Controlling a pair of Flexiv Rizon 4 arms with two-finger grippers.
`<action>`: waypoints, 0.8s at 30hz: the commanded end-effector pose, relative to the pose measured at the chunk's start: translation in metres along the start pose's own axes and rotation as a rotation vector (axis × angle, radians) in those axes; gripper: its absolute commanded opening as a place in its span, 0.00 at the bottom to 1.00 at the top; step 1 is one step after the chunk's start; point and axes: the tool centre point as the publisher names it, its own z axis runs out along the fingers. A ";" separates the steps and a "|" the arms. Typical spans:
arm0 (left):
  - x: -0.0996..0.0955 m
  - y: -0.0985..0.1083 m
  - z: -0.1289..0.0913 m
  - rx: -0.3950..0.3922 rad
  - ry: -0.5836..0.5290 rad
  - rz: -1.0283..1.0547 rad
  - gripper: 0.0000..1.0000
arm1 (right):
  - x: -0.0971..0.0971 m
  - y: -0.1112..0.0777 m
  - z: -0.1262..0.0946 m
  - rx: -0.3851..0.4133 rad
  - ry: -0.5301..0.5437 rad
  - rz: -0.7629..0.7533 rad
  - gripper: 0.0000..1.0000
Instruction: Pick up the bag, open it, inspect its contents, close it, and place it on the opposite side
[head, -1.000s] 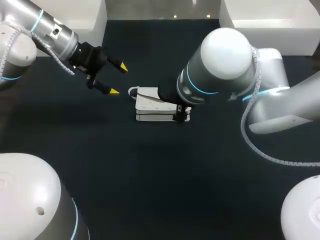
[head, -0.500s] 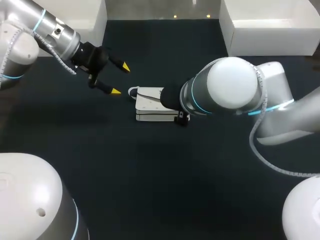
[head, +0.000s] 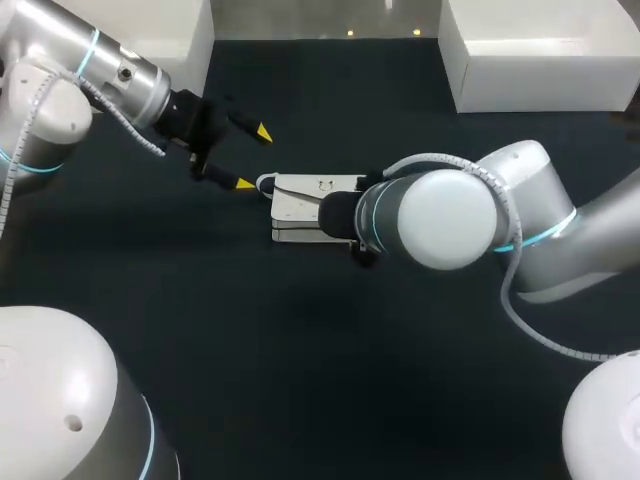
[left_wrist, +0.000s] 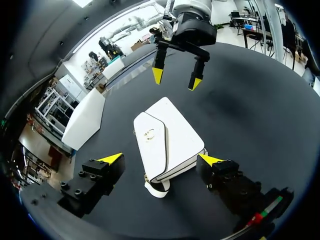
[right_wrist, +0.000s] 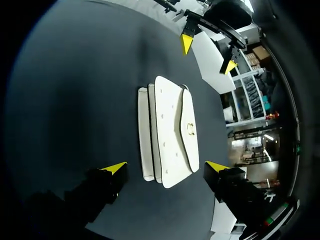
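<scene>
Edging in since a second ago, the left gripper (head: 252, 158) sits just beside the strap end of the white bag (head: 305, 205), which lies flat on the table (head: 300, 380), long axis running on to the right gripper (left_wrist: 176, 79) above its other end, both pairs of fingers spread and holding nothing.

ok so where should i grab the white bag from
Likely the white bag across its two long edges, coming down from above with the right gripper: it lies flat, flap up, lengthwise between those open fingers. The small strap loop at its end looks floppy.
</scene>
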 end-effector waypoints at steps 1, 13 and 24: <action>0.002 -0.007 0.006 0.000 -0.016 0.014 1.00 | 0.006 -0.001 0.014 0.002 -0.030 0.000 1.00; 0.000 -0.016 0.015 0.008 0.010 0.049 1.00 | 0.005 -0.016 0.036 -0.005 -0.031 0.011 0.71; 0.001 -0.016 0.018 0.004 0.031 0.058 1.00 | 0.004 -0.014 0.053 -0.019 -0.016 0.005 0.43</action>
